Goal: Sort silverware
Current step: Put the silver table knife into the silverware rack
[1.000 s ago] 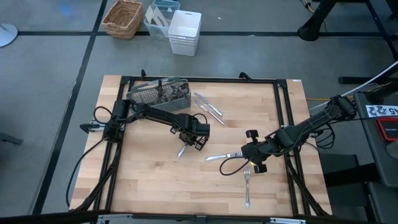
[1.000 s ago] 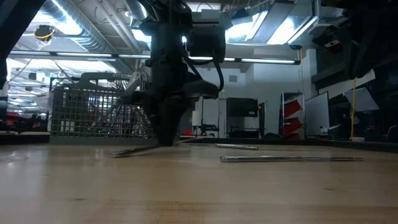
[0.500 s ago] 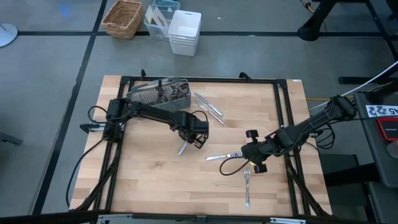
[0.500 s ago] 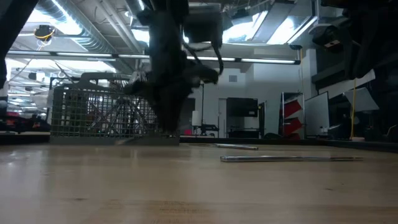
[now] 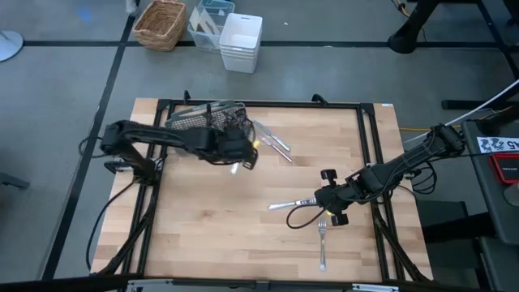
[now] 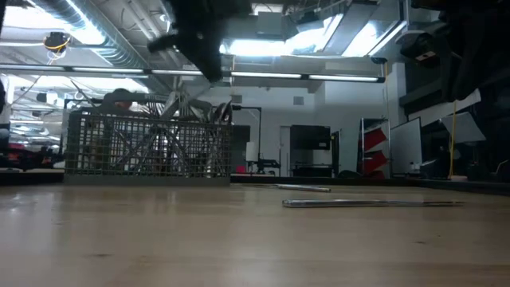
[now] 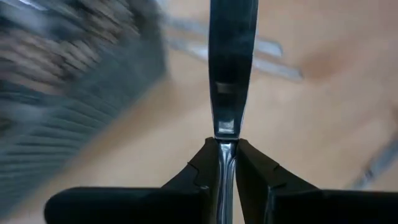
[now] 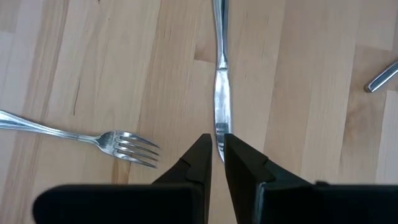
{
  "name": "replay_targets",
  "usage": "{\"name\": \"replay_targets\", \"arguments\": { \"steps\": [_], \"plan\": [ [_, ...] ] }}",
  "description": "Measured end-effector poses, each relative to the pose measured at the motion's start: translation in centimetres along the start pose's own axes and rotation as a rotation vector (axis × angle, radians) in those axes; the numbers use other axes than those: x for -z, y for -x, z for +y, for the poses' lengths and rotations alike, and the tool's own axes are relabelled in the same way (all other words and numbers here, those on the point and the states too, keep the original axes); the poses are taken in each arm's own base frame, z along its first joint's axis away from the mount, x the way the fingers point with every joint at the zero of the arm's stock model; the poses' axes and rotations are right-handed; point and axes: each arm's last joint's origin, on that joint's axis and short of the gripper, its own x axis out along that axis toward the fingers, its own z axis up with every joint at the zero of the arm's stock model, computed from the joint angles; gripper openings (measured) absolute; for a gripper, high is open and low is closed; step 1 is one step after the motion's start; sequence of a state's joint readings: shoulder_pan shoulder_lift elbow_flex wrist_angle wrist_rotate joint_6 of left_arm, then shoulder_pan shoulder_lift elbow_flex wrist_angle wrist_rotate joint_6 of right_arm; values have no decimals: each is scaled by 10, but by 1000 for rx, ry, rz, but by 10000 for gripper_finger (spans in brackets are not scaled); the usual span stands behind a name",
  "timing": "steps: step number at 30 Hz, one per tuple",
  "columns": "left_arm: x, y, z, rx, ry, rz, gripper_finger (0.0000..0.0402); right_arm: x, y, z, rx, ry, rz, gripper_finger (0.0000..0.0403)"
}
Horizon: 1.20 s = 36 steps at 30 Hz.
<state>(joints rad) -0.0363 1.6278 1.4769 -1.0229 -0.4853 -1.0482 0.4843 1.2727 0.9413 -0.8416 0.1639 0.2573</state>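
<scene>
Mostly sorted by the look of it, though not finished. Caddy point(image 5: 207, 120) already stuffed with a tangle of handles, compartments impossible to tell apart from above; low view shows the mesh point(image 6: 147, 147) crowded with upright pieces too. Left tool point(image 5: 240, 154) lifted off the table point(image 5: 203, 235), just beside the caddy's near corner, clamped tight on a knife point(image 7: 231, 62) with the blade sticking straight out past the tips; probably about to be dropped in, only a guess. Right tool point(image 5: 324, 199) low over the table, well apart from the caddy, fingers point(image 8: 199, 162) nearly together above the end of another knife point(image 8: 222, 106) lying flat, so call that empty. Left to go: that flat knife, a fork point(image 8: 118, 144) just beside that right tool, tines toward it, and a few loose pieces point(image 5: 273, 139) lying just past the left tool, beside the caddy. Roughly five pieces outside the caddy in total, counting the one in hand. Off the table, a wicker basket point(image 5: 160, 23) and white bins point(image 5: 242, 40) on the floor, contents hard to make out, nothing to do with the job as far as visible.
</scene>
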Motion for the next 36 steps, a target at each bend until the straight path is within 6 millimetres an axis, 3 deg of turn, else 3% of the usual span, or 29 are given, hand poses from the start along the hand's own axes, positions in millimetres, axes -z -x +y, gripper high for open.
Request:
{"name": "replay_targets", "arguments": {
  "steps": [7, 17, 22, 26, 36],
  "plan": [
    [6, 54, 29, -123, 60, -283, 33, 0, 0, 0, 0, 0, -1, 46],
    [15, 73, 59, -346, 65, -533, 33, 0, 0, 0, 0, 0, -2, 46],
    [16, 69, 60, -381, 8, -630, 29, 0, 0, 0, -1, -1, -5, 46],
    [24, 52, 69, -436, -12, -623, 32, -1, 0, 0, -1, -1, -6, 46],
    [50, 19, 120, -513, 94, -727, 28, -1, 0, 0, 0, -2, -10, 46]
  ]
}}
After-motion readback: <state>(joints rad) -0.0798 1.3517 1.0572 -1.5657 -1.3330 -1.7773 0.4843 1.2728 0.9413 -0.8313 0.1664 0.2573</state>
